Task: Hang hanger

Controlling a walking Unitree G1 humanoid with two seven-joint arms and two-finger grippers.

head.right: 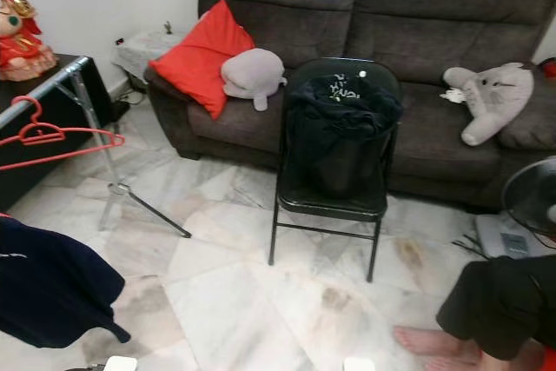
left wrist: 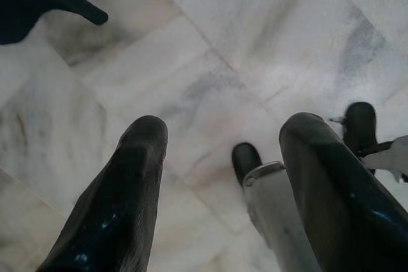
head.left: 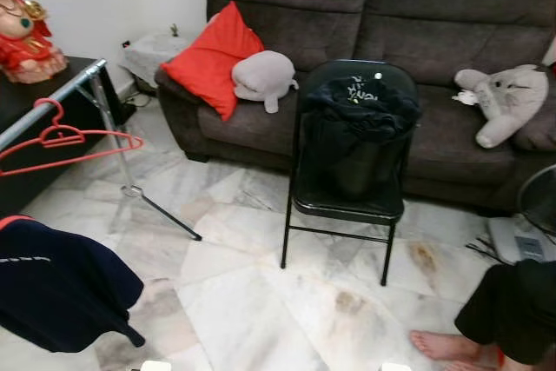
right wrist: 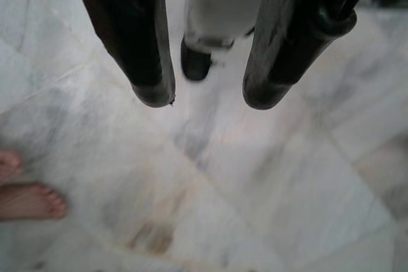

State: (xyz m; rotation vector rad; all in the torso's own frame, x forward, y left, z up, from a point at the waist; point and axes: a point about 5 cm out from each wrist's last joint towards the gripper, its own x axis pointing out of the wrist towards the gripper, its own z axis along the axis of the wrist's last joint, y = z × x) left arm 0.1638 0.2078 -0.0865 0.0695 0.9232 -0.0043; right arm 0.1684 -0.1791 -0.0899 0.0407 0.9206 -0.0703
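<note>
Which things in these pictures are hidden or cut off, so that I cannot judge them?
- Rack rail: the left edge of the eye views cuts it off; how far it runs is unknown.
- Red hanger: its left end is cut off there too.
- Dark garment: what holds it up lies outside the frame.
- Black clothing on the chair: bunched, so its kind is unclear.
- Person: only the lower legs and feet are in frame.

The left gripper [left wrist: 220, 128] has two long, glossy black fingers [left wrist: 124, 202] with rounded tips that broaden toward the wrist; small bright specks of reflection dot their surface. Past them stands a pale silver-grey leg ending in a black, rounded foot [left wrist: 246, 160], and a second black foot [left wrist: 360, 125] with a thin dark cable and a light bracket beside it. The right gripper [right wrist: 207, 97] has the same smooth black fingers [right wrist: 137, 36], blunt at the tips, framing a silver-white limb segment capped by a black foot [right wrist: 195, 62].
</note>
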